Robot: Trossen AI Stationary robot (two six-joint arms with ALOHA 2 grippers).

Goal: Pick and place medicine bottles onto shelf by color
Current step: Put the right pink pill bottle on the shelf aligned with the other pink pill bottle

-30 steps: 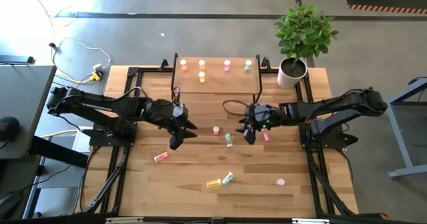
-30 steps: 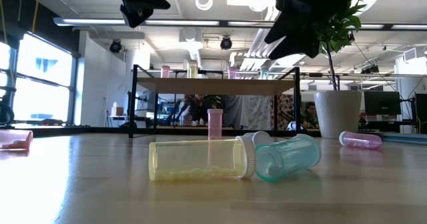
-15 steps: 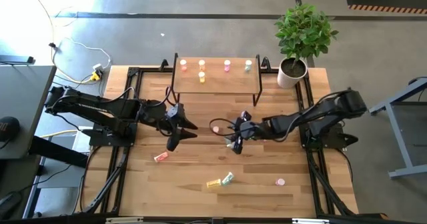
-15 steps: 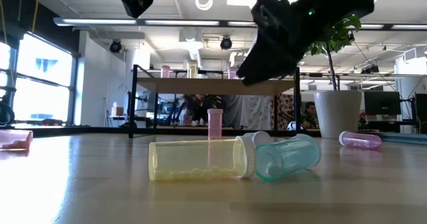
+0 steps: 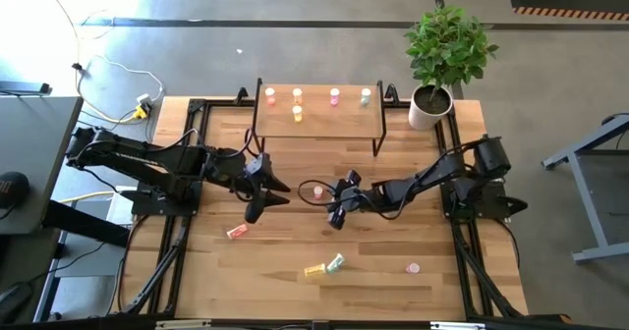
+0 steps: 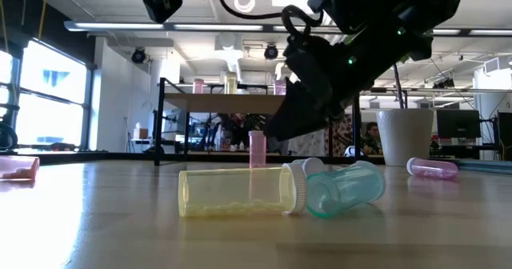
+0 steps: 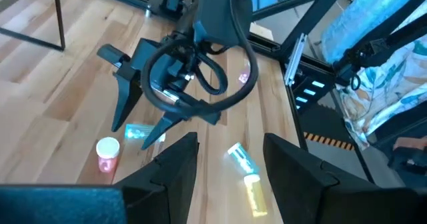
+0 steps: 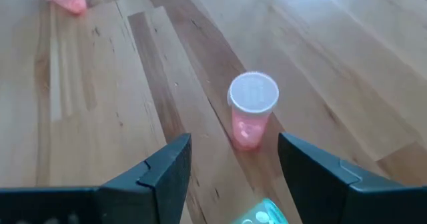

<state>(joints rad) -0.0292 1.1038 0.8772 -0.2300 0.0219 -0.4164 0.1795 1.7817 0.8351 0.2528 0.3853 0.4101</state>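
The shelf (image 5: 319, 114) stands at the table's far middle with several bottles upright on it. A pink bottle (image 5: 317, 190) stands upright mid-table; it also shows in the right wrist view (image 8: 251, 115). A pale green bottle (image 8: 261, 213) lies just beside it. My right gripper (image 5: 337, 207) is open and low over the green bottle, its fingers pointing toward the pink one and touching neither; it also shows in the low view (image 6: 290, 129). My left gripper (image 5: 263, 200) is open and empty, raised to the left of the pink bottle.
Loose bottles lie on their sides: pink (image 5: 236, 232) at the near left, yellow (image 5: 314, 269) and green (image 5: 336, 262) together near the front, pink (image 5: 413, 268) at the near right. A potted plant (image 5: 430, 102) stands right of the shelf.
My right gripper has gone toward the table's left edge and down, its arm stretching out low, until it is at the green bottle and the upright pink one. No bottle has moved.
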